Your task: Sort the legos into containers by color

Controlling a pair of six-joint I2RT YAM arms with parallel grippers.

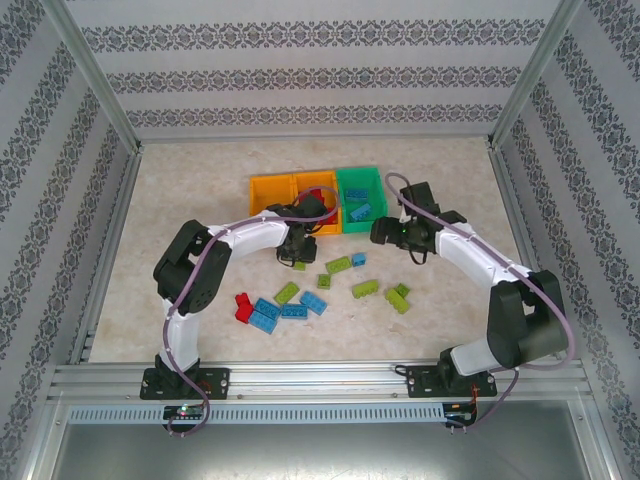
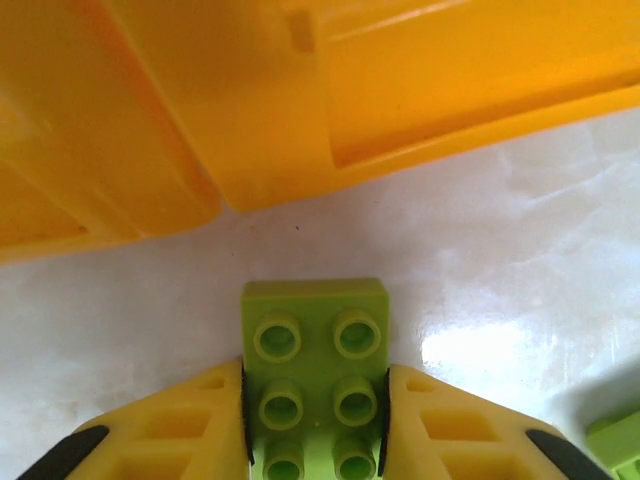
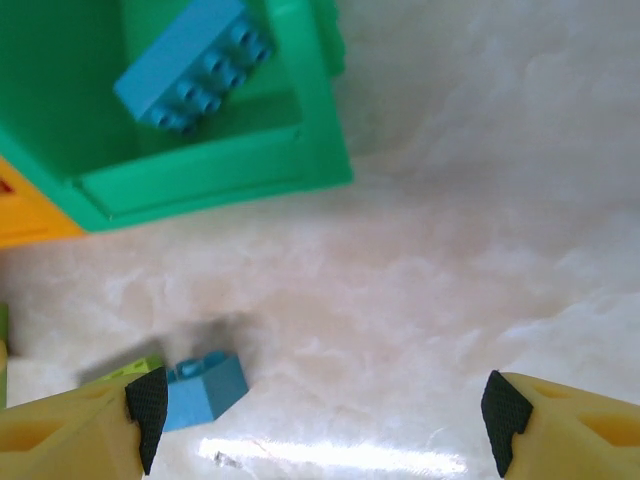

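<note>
Clamped nearest the left wrist lens is a lime green brick [image 2: 315, 340], pinched on its long sides by the left gripper [image 2: 315, 425], studs up and jaws clear of them — a grip that should let it drop flat. Whether it is lifted off the bench [image 2: 480, 290] or resting on it I cannot tell. Just ahead, the two orange bins [image 2: 400, 90] meet at a corner. The right gripper [image 3: 322, 415] hangs with jaws spread wide and nothing between them, over bare bench just beside a small blue brick [image 3: 205, 385], probably lining up on it. Beyond stands the green bin [image 3: 300, 170], a blue brick [image 3: 195, 75] lying inside. From above, the loose legos [image 1: 293, 311] lie scattered between the arms, with the containers [image 1: 293, 190] in a row behind. A red brick [image 1: 315, 193] sits in the middle orange one — so green likely belongs in the left orange bin [image 1: 262, 205].
</note>
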